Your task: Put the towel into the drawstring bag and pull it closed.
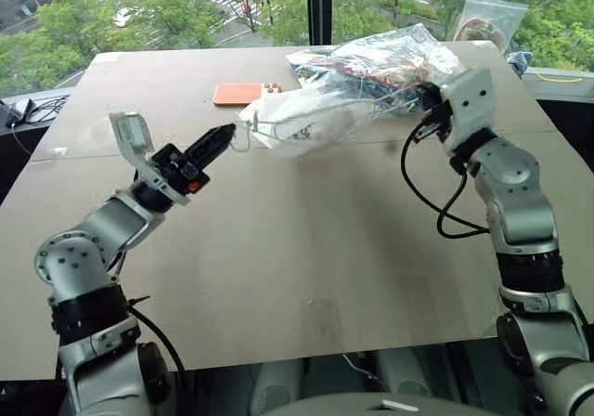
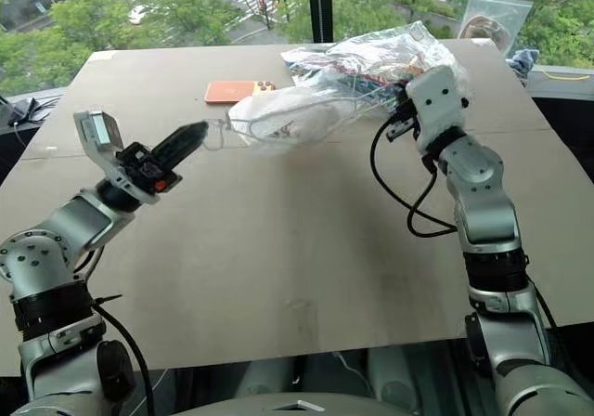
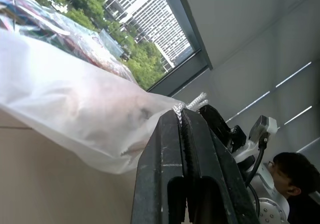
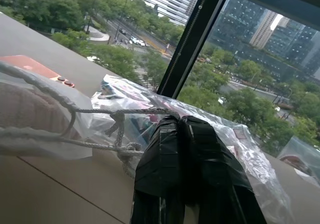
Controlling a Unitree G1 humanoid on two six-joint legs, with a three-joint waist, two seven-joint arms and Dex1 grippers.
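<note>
Pale wood desk (image 1: 306, 249), broad and bare across its near half, leaving plenty of free room toward the robot; far edge crowded by a clear plastic bag of colourful items (image 1: 380, 63) and an orange phone (image 1: 238, 94), with the window just behind. White semi-sheer drawstring bag (image 1: 302, 119) lifted off the desk and stretched between both arms, just in front of that clutter. Cream towel (image 3: 85, 109) showing dimly through the fabric, so judged already inside. Left gripper (image 1: 225, 136) clamped together on a white cord (image 3: 192, 104) at one end; right gripper (image 4: 182, 121) likewise pinched on the knotted cord (image 4: 120, 115) at the other end. Probably at the closing stage: mouth looking partly gathered, though not clear whether fully cinched. Remaining: drawing the cords further apart, sideways over the desk's open stretches, keeping away from the plastic bag.
</note>
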